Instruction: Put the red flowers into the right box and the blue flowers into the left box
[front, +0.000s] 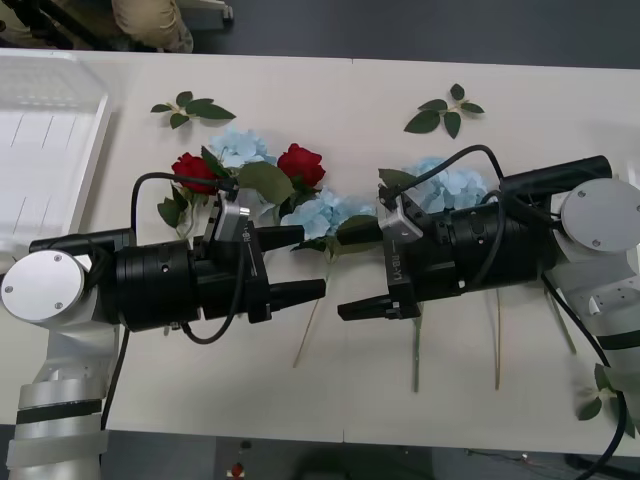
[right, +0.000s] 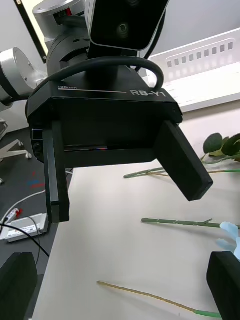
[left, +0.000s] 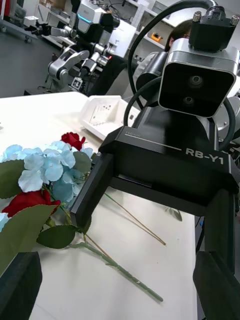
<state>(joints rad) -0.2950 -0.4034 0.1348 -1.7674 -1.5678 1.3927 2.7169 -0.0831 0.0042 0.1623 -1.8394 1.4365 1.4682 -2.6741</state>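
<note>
Left gripper (front: 300, 265) and right gripper (front: 362, 285), both spread, face across flower-strewn table (front: 350, 390).

Bright, even overhead light, soft shadows, no glare on the table (front: 400, 380)

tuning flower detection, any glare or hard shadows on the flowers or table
front view: even light, no glare on the red flowers or blue flowers; only faint shadows on the table by the open left tool and right tool; the left box reads almost as white as the table. left wrist view: flowers evenly lit. right wrist view: left tool dark against the pale table.
</note>
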